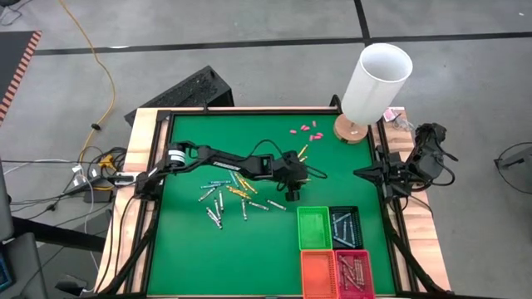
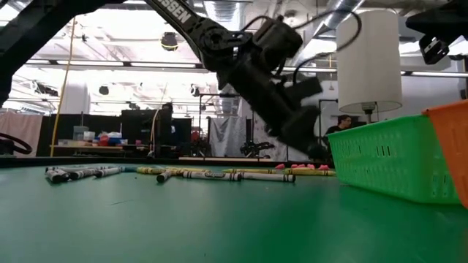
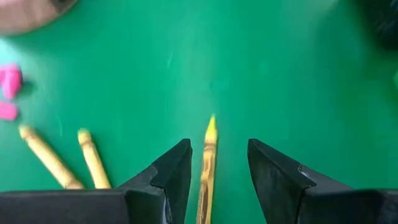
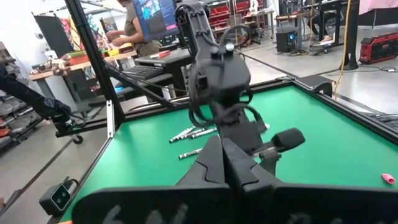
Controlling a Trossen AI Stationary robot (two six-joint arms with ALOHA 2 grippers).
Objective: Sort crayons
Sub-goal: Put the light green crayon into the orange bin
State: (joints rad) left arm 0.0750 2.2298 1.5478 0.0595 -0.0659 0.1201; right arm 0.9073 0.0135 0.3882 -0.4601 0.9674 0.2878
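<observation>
My left gripper (image 3: 217, 165) reaches out over the middle of the green mat (image 1: 249, 249), tilted down and open. A yellow crayon (image 3: 208, 168) lies on the mat between its two fingers, with a gap on each side. Two yellow-orange crayons (image 3: 68, 155) lie beside it. Several more crayons (image 1: 226, 195) are scattered on the mat behind the gripper, seen in the low view as a row (image 2: 219, 174). My right gripper (image 4: 227, 158) is shut with nothing in it, parked at the table's right edge (image 1: 367, 173).
At the near right stand a green basket (image 1: 313, 227), a black bin (image 1: 344, 226) with blue crayons, an orange basket (image 1: 317, 272) and a pink-red one (image 1: 353, 271). Pink pieces (image 1: 305, 129) lie at the far side by a white lamp (image 1: 376, 83).
</observation>
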